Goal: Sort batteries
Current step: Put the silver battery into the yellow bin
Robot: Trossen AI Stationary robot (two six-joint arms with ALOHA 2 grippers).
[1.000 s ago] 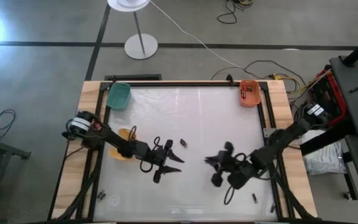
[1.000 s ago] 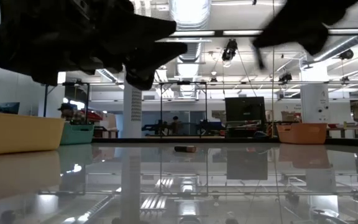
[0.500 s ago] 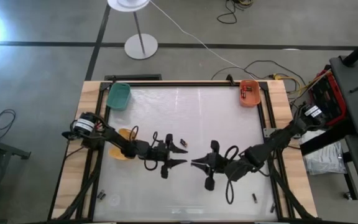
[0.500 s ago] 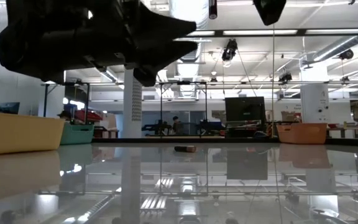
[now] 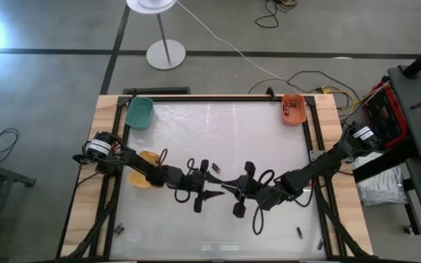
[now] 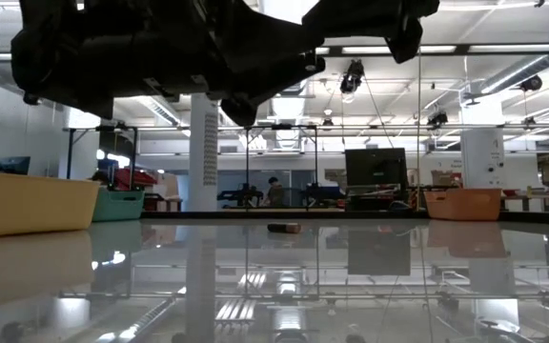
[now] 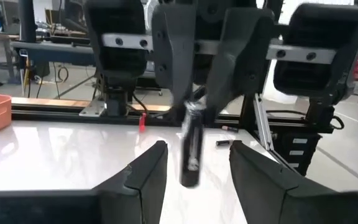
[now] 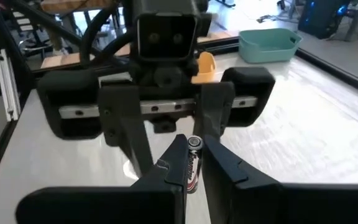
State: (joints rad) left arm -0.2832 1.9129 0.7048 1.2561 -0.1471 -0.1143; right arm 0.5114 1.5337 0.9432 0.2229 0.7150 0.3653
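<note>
We judge this a handover above the counter [image 5: 254, 135] middle: the left end effector [image 5: 212, 196], from nine o'clock, should close squarely on the battery's [image 8: 192, 163] free length before the right end effector [image 5: 229, 192], from three o'clock, lets go. The right one's fingers are pinched onto the battery, held off the counter between the two arms. The left one's fingers [image 7: 143, 175] are spread well wider than the battery, either side of it, touching nothing; another battery [image 5: 214, 167] lies just toward twelve o'clock.
</note>
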